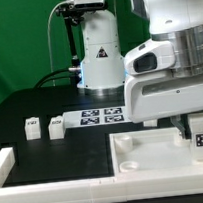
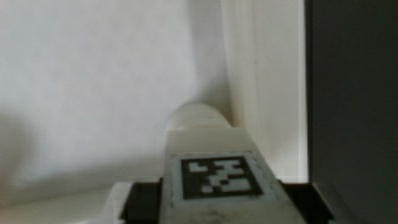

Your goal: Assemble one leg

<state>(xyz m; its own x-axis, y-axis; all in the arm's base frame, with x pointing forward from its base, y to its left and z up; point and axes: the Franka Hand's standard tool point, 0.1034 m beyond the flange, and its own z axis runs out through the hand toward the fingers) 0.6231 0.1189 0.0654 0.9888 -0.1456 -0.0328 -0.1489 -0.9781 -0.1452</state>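
My gripper (image 1: pixel 199 130) is shut on a leg (image 1: pixel 201 130), a small white block with a black-and-white tag, at the exterior view's right. It holds the leg down at the right side of the large white panel (image 1: pixel 144 146), whose round socket (image 1: pixel 127 164) shows near its front left corner. In the wrist view the leg (image 2: pixel 214 165) fills the middle between my dark fingers (image 2: pixel 157 200), with the white panel (image 2: pixel 107 90) beneath and the black table beside it. Two more legs (image 1: pixel 34 127) (image 1: pixel 57 127) stand on the black table at the exterior view's left.
The marker board (image 1: pixel 99 116) lies behind the panel near the arm's white base (image 1: pixel 99 60). A white L-shaped fence (image 1: pixel 37 186) runs along the front edge and left corner of the table.
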